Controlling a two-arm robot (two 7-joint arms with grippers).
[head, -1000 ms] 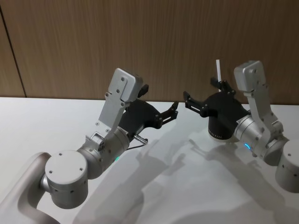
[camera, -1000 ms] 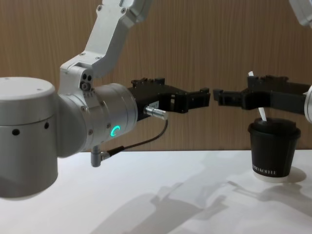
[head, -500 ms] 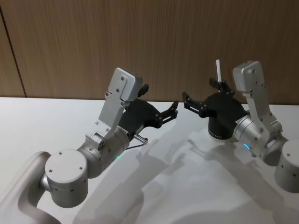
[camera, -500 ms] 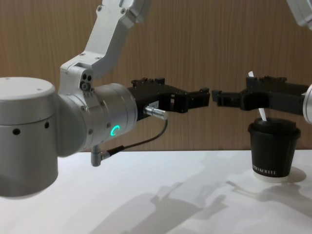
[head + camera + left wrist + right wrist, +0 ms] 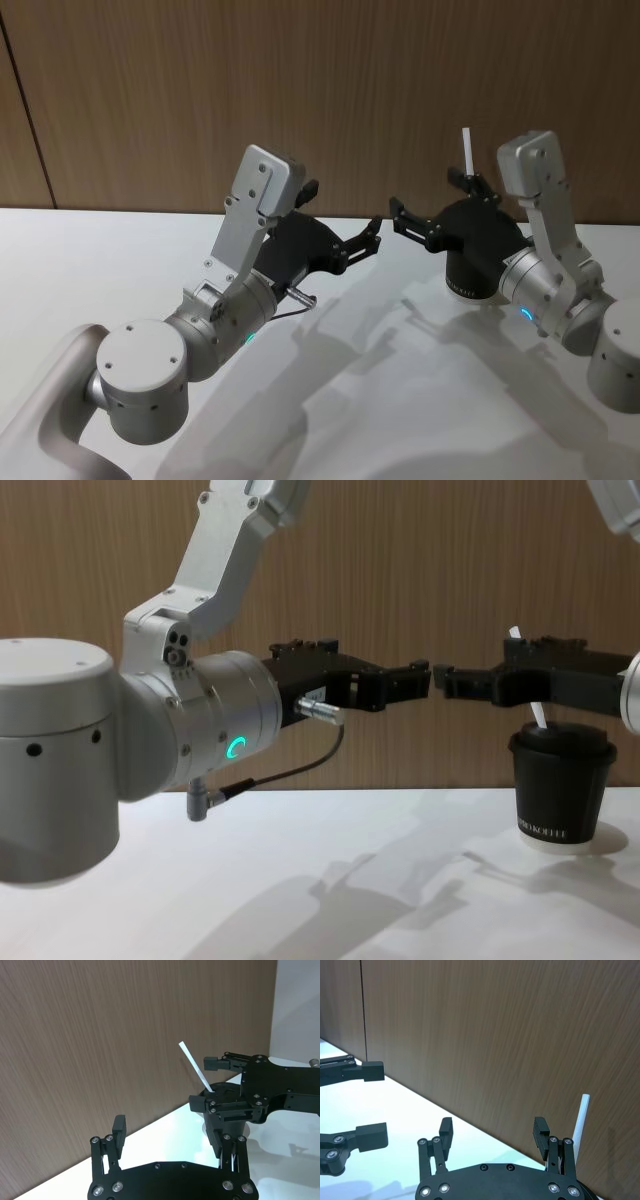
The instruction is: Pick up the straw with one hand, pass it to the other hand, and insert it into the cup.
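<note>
Straw: white, thin, standing tilted in the lid of the cup, its lower end through the lid opening; the upper half leans toward eleven o'clock as your left wrist camera sees it. In the chest view its top shows just behind the right claw's body.

Cup: black paper coffee cup, black lid, white base rim, on the white table at about two o'clock from the robot's body.

Right gripper: held level above the cup, fingers spread wide and empty, tips pointing toward the left arm. The straw rises just beside one finger, at its outer side; whether they touch you cannot tell.

Left gripper: raised at mid-table, also spread wide and empty, its tips nearly meeting the right claw's tips.

Task state, by judgement: insertion looks done; what is left is to draw clear.

Hazards: if you pull the right claw away sideways, the finger next to the straw could catch it, levering it out or tipping the light cup. The two claws' tips stand close, so any inward move risks a knock.
</note>
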